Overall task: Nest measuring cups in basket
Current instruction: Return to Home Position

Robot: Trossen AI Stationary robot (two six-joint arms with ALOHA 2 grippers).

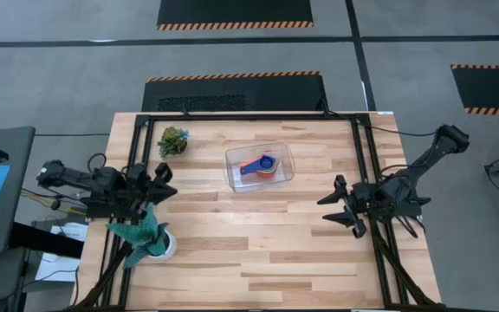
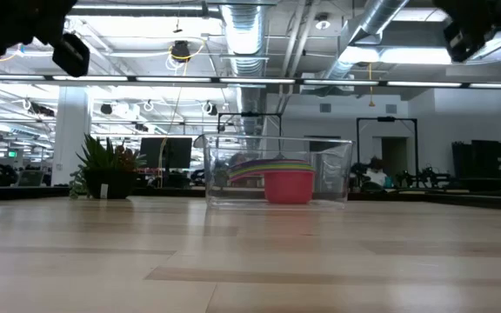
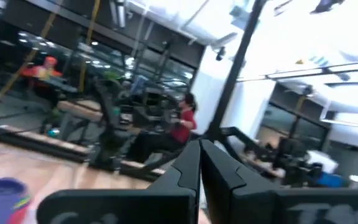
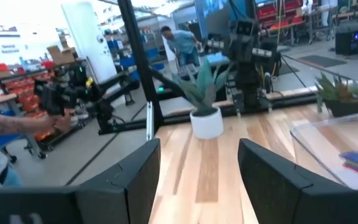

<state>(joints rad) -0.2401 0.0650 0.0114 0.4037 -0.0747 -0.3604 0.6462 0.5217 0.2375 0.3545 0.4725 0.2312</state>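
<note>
The clear basket (image 1: 284, 173) stands on the table a little beyond its middle. Inside it the measuring cups (image 1: 258, 165) sit nested in one stack: red, orange and blue show from above, and the low view (image 2: 278, 178) shows a red bowl with green and purple rims above it. My left gripper (image 1: 165, 182) is shut and empty, raised over the table's left side. My right gripper (image 1: 334, 211) is open and empty, raised over the table's right side. Both point toward the table's middle. The basket and cups also show in the right wrist view (image 4: 353, 163).
A teal leafy plant in a white pot (image 1: 152, 239) stands at the near left, just under my left arm. A small green plant in a dark pot (image 1: 173, 140) stands at the far left. Bare wood lies in front of the basket. People show beyond the table.
</note>
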